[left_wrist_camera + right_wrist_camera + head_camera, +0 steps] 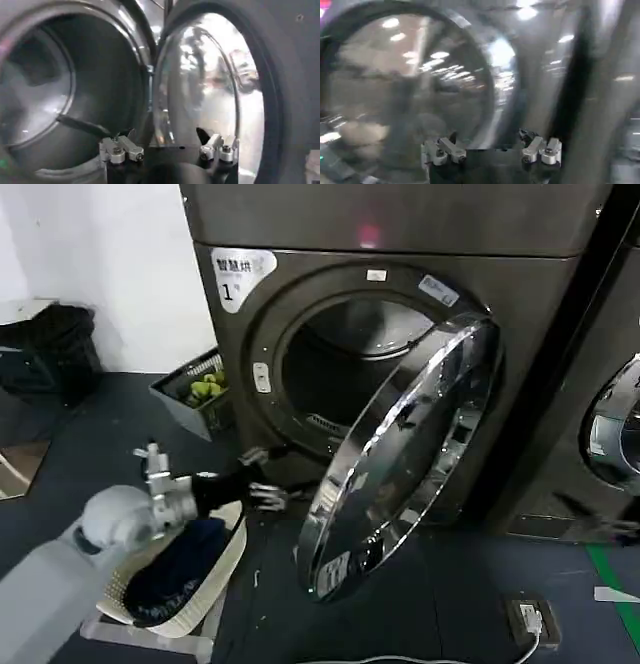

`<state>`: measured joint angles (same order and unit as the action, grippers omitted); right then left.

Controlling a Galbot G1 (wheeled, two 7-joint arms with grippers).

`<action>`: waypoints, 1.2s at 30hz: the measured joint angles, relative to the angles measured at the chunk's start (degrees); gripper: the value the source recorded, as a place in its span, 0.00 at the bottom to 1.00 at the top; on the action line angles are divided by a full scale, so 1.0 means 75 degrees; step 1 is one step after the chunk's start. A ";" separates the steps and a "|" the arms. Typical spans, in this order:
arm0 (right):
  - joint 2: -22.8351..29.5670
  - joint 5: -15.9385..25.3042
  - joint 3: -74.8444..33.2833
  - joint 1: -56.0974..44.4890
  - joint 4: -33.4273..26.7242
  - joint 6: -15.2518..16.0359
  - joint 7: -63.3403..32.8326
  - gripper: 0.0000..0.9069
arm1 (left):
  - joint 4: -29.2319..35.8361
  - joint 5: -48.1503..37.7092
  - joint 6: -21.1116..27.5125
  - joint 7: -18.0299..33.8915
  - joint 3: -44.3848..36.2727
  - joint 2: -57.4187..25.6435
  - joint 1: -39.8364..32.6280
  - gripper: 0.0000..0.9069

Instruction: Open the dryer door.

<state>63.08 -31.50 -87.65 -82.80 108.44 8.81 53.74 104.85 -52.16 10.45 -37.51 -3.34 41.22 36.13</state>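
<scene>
The left gripper (262, 476) is at the lower left of the dryer front, just below the round opening and beside the free edge of the dryer door (405, 454). Its fingers are spread apart and hold nothing; in the left wrist view the two fingertips (122, 149) stand wide, with empty space between them. I cannot tell if one finger touches the machine front.

The right gripper (492, 147) shows in its own wrist view, also with fingers spread and nothing between them. In front of it is a chrome-ringed round window (415, 95), blurred.

The dryer door is swung out from the dark grey machine (400, 224), hinged at the right side, and it stands about half open. Its chrome ring faces to the front and right. The drum opening (345, 369) behind it is uncovered and dark inside. A white sticker with "1" (238, 272) is at the upper left of the machine front.

On the floor, under the left arm, is a pale laundry basket (228, 556) with dark blue cloth (175, 569) in it. Further back, near the wall, a grey crate (185, 399) holds some yellow-green round things (205, 387). To the right stands the neighbouring machine (605, 434). A power strip (528, 619) lies on the floor at the lower right.
</scene>
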 joint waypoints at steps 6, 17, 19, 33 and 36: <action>0.0435 -0.0118 -0.0990 -0.0333 0.0280 0.0648 -0.1907 1.00 | -0.0034 -0.0079 -0.0061 -0.0240 -0.0736 0.0300 -0.0646 1.00; 0.0127 0.0273 -0.3158 -0.0910 -0.0187 0.0897 -0.3909 1.00 | -0.0255 -0.0104 -0.0283 -0.0224 -0.1948 0.1023 -0.1626 1.00; 0.0050 0.0283 -0.3516 -0.1009 -0.0201 0.0979 -0.4178 1.00 | -0.0307 -0.0091 -0.0289 -0.0218 -0.2161 0.1210 -0.1792 1.00; -0.0586 0.0415 -0.5633 -0.1957 -0.0480 0.0915 -0.5703 1.00 | -0.1119 0.0463 -0.1045 0.0211 -0.3288 0.2689 -0.2447 1.00; -0.0662 0.0453 -0.6097 -0.2192 -0.0654 0.0974 -0.5689 1.00 | -0.1347 0.0418 -0.0897 0.0434 -0.3433 0.3033 -0.2594 1.00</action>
<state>58.11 -28.10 -133.38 -99.24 103.53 16.11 11.07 94.74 -49.03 3.73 -34.25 -29.09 63.97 16.68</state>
